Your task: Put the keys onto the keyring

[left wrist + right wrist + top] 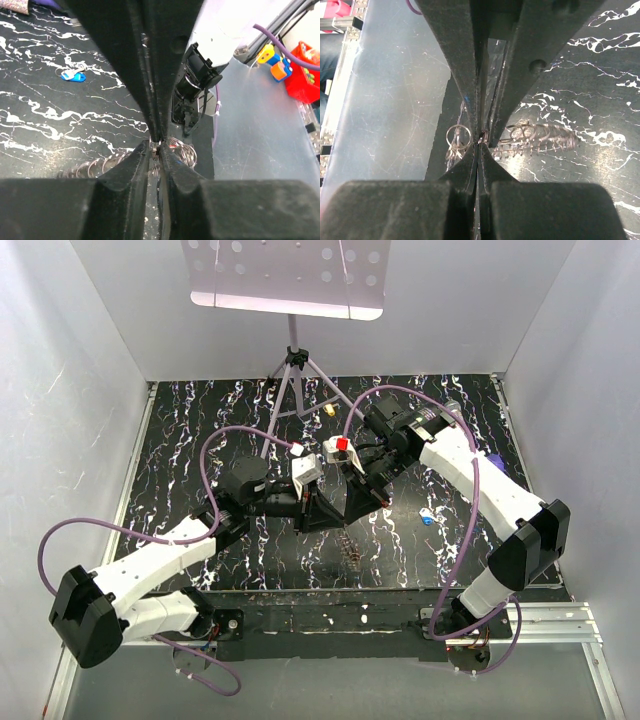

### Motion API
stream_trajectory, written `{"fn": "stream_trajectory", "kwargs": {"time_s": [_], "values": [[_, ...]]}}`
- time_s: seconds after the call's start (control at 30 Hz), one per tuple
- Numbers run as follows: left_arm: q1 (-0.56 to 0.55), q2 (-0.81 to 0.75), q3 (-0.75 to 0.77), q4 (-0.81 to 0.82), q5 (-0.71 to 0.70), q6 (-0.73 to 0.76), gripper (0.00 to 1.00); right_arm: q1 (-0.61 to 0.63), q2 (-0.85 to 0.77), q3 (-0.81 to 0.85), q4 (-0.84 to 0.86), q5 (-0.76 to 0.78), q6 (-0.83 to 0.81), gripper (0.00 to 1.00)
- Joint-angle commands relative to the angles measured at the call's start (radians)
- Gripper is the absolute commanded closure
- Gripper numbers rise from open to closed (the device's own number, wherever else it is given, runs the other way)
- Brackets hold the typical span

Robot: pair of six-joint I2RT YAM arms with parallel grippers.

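Observation:
My two grippers meet tip to tip above the middle of the mat. The left gripper [318, 512] [155, 148] is closing on the wire of the keyring [183, 150]. The right gripper [352, 502] [481, 143] is shut on the same wire from the other side. The keyring's small loops hang beside the tips [457, 136], and its coiled length hangs above the mat. A tiny red speck [173, 146] shows at the tips; I cannot tell what it is. A blue key [427, 519] [73, 76] lies loose on the mat to the right.
The black marbled mat [200, 440] is walled by white panels. A tripod [294, 365] stands at the back centre, with a small yellow thing [329, 410] near its foot. A purple pen [491, 461] lies by the right wall. Purple cables loop over both arms.

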Motion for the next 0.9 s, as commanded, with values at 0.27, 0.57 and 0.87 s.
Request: {"fn": "stream_trajectory", "kwargs": {"time_s": [0.27, 0.57, 0.87], "values": [[-0.010, 0.006, 0.058, -0.062, 0.042, 0.021, 1.00, 0.002, -0.012, 0.043, -0.071, -0.051, 0.022, 0.99], [-0.010, -0.107, 0.007, -0.045, -0.014, 0.040, 1.00, -0.097, -0.052, 0.065, -0.103, -0.122, -0.001, 0.57], [-0.010, -0.230, -0.158, 0.382, -0.114, -0.162, 1.00, -0.127, -0.276, -0.150, 0.248, -0.191, -0.046, 0.50]]}}
